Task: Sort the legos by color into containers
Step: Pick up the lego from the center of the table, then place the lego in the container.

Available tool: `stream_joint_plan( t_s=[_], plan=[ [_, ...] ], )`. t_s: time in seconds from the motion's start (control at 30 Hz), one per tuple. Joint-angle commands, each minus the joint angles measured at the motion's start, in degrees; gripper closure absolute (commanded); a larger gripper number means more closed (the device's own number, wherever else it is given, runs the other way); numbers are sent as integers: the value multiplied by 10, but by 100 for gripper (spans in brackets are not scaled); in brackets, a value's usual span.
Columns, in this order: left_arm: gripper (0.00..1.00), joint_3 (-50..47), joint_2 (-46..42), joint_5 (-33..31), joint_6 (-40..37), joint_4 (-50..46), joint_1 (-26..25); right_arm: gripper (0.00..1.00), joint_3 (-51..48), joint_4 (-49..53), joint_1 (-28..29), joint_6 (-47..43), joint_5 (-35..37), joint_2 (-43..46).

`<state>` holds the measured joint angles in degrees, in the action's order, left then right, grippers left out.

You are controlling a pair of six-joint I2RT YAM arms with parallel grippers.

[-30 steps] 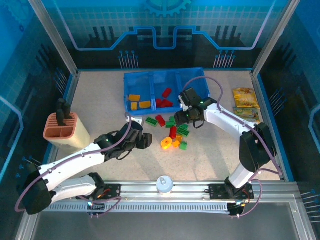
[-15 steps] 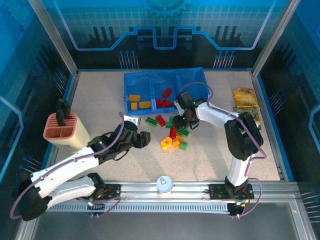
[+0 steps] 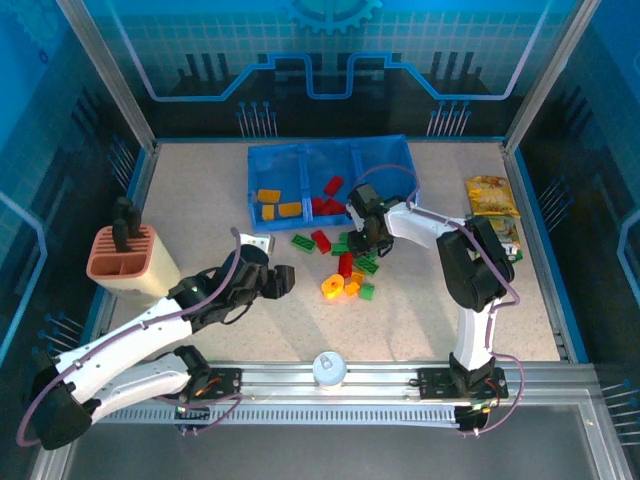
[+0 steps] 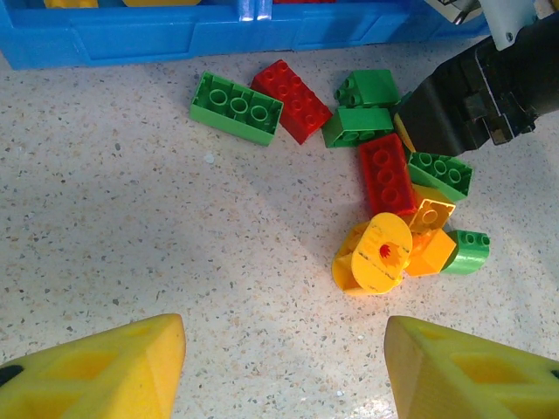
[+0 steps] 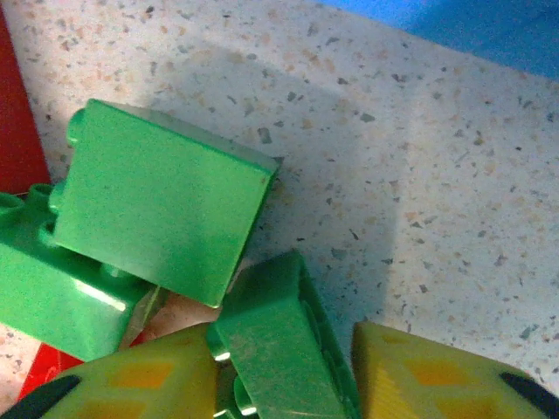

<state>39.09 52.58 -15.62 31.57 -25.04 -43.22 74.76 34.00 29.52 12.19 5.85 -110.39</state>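
Note:
A loose pile of legos (image 3: 345,265) in red, green and yellow-orange lies just in front of the blue tray of containers (image 3: 300,150). The left compartment holds yellow-orange bricks (image 3: 272,196) and the middle one red bricks (image 3: 330,188). My right gripper (image 3: 362,240) is down at the pile's far edge. Its yellow fingers (image 5: 437,375) are shut on a green lego (image 5: 279,349), beside another green brick (image 5: 162,209). My left gripper (image 3: 285,280) hangs open above bare table, left of the pile. A yellow round piece (image 4: 377,253) lies ahead of its fingers.
A terracotta slotted holder (image 3: 122,255) stands at the left. Snack packets (image 3: 490,195) lie at the right edge. A white round knob (image 3: 328,367) sits on the front rail. The tray's front wall (image 4: 175,39) runs close behind the pile.
My right gripper has moved left and down onto the pile and its fingers have closed around a green lego. My left arm has drifted slightly to the left, still open.

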Motion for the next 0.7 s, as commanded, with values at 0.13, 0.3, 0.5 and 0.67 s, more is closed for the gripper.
stream_joint_plan(
  t_s=[0.13,0.3,0.5,0.67],
  plan=[
    [37,-21,-15,-6,3,-9,5,70,-15,5,-2,7,22,47],
    [37,-23,-13,-6,2,-4,7,72,-25,17,-4,12,52,118],
    [37,-21,-5,-2,-2,2,7,71,17,26,-38,10,76,150],
    [38,-22,-5,11,2,1,7,71,108,37,-89,13,46,82]
  ],
)
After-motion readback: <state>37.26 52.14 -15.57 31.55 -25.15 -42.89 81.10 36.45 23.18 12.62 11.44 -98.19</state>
